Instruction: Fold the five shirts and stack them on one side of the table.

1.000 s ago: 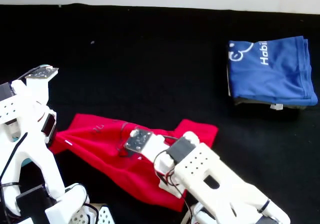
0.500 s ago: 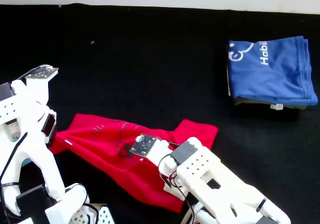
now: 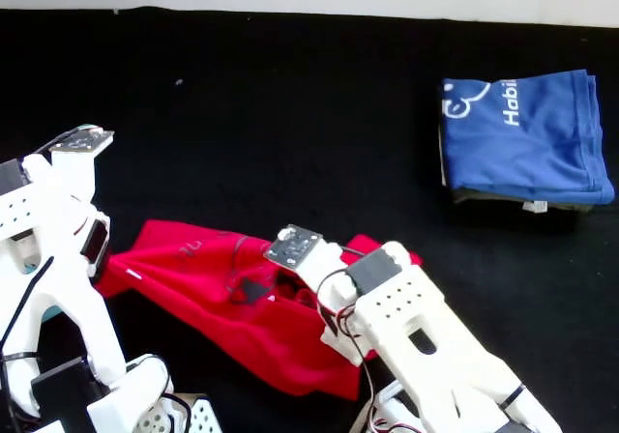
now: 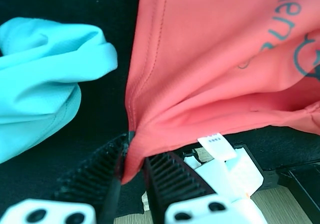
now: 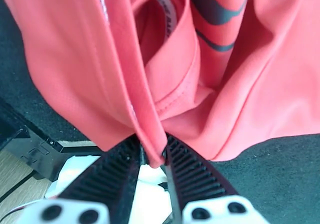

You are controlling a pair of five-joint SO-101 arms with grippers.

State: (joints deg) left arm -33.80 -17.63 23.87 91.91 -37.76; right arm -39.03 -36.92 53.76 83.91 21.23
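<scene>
pinching the red shirt (image 3: 193, 278) near the table's front edge, the left gripper (image 4: 132, 169) clamps a hem and the right gripper (image 5: 152, 159) clamps a fold. a turquoise shirt (image 4: 40, 79) lies bunched beside the left one. well beyond, a folded blue shirt (image 3: 522, 133) tops a stack on the black table (image 3: 290, 114).

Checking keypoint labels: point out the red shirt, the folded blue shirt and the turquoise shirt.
red shirt (image 3: 174, 283), high view, plain cloth just below its print.
folded blue shirt (image 3: 527, 143), high view, middle of its top face.
turquoise shirt (image 4: 40, 79), left wrist view, on its bunched fold.
</scene>
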